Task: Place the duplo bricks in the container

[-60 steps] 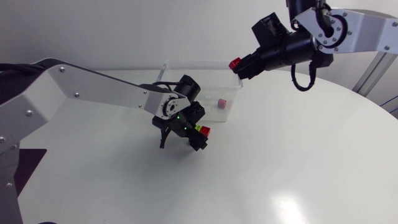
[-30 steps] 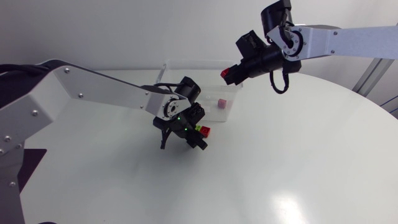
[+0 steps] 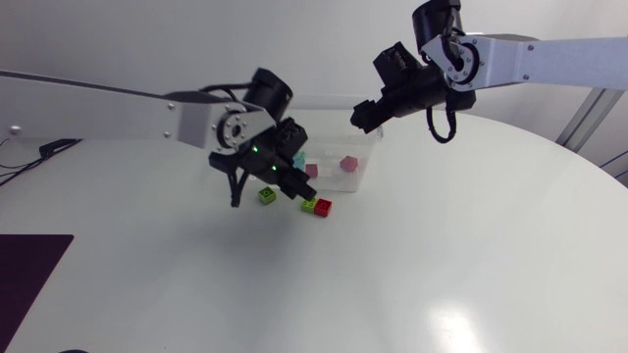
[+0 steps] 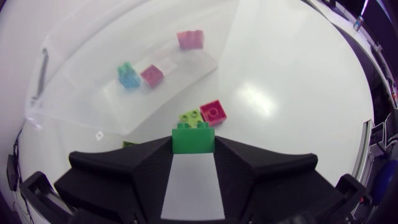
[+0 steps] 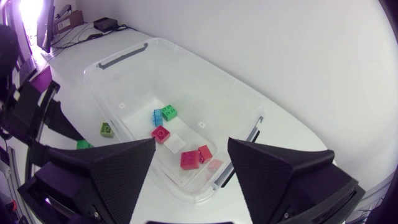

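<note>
The left end effector [image 4: 193,152] is clamped on a green duplo brick [image 4: 193,137] above the table [image 3: 442,265], near the clear container [image 5: 124,87]; the right end effector [image 5: 191,152] hangs over this container, fingers apart and empty; a red brick [image 4: 212,112] and a lime brick [image 4: 189,116] lie touching on the table outside it.

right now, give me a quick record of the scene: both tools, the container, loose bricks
left tool: shut on a green brick, beside the container
right tool: open, empty, above the container
container: clear, with several bricks inside
on table: lime brick and red brick side by side; second lime brick apart from them
</note>
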### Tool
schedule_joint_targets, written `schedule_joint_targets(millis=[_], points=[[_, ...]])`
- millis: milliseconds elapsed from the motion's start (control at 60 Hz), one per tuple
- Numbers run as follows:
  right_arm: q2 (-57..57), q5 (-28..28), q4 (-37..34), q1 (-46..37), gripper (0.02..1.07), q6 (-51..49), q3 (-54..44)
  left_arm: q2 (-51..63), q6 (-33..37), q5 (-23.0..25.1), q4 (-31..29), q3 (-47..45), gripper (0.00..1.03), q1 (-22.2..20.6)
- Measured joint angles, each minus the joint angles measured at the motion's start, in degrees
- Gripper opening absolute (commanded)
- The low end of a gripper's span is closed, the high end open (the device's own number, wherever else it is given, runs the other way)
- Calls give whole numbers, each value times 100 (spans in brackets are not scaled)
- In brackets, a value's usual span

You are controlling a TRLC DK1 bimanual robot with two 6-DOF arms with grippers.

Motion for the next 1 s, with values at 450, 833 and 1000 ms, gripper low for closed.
schedule_joint_targets(millis=[450,833,1000], points=[[-1659,-118,50,348,95,-199,-1742,-710,61,-20,70,745,39,457],[-1956,-138,444,955,95,-326,-2848,-273,61,-20,719,1565,40,710],[-1637,-87,702,1176,95,-372,-2964,284,61,-20,737,1891,40,796]])
